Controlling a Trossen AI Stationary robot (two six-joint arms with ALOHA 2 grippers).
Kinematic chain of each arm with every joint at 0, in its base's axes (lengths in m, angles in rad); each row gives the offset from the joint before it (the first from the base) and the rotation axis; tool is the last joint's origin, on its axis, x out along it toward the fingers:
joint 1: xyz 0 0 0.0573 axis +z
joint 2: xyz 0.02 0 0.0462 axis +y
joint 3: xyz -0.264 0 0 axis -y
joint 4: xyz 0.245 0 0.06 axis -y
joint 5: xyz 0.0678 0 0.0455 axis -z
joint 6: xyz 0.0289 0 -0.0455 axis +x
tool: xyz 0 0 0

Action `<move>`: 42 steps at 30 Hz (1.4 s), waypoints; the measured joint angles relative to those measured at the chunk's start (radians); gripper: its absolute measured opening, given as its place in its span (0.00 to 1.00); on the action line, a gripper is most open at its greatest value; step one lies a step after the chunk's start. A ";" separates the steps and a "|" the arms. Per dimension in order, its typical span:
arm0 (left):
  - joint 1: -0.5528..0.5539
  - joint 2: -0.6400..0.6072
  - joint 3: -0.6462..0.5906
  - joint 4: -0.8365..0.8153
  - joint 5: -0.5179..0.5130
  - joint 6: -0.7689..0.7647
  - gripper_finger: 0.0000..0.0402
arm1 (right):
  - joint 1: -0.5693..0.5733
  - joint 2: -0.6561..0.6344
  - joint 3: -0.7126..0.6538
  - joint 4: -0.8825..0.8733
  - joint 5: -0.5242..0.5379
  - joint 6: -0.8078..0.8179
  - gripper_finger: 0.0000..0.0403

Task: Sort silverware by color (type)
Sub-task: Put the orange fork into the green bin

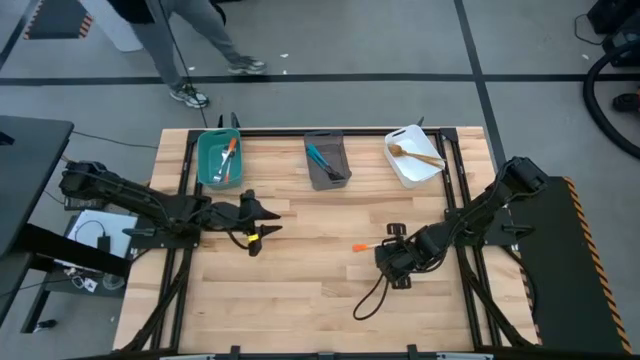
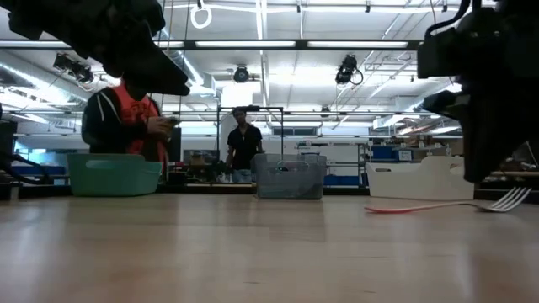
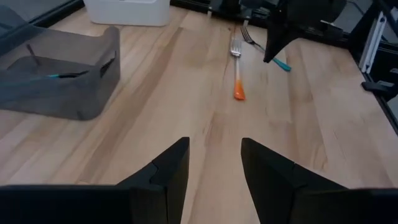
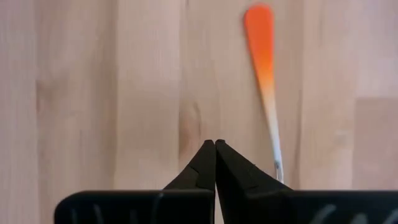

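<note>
One orange-handled fork (image 1: 366, 245) lay loose on the table (image 1: 300, 290).
From left to right we saw the left gripper (image 3: 211, 163) with fingers spread, then the right gripper (image 4: 214, 149) pressed together just beside the fork's handle.

On the wooden table (image 1: 300, 300), three bins line the twelve o'clock edge: the teal rectangular bin (image 1: 205, 160) toward ten, the grey rectangular bin (image 1: 322, 172) at twelve, the white rectangular bin (image 1: 405, 165) toward two, each with silverware in it. The orange-handled fork (image 1: 366, 245) lies near centre, at nine o'clock from my right gripper (image 1: 385, 256). My left gripper (image 1: 262, 222) sits below the teal bin.
</note>
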 joint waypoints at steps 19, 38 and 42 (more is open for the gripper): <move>-0.016 0.384 0.000 0.390 0.001 -0.009 0.39 | -0.090 0.000 -0.051 0.028 0.006 0.032 0.08; -0.079 0.420 0.036 0.331 0.010 -0.033 0.39 | -0.175 -0.007 -0.163 0.102 -0.030 -0.013 0.37; -0.079 0.420 0.036 0.331 0.008 -0.033 0.39 | -0.175 -0.005 -0.163 0.111 -0.037 -0.018 0.28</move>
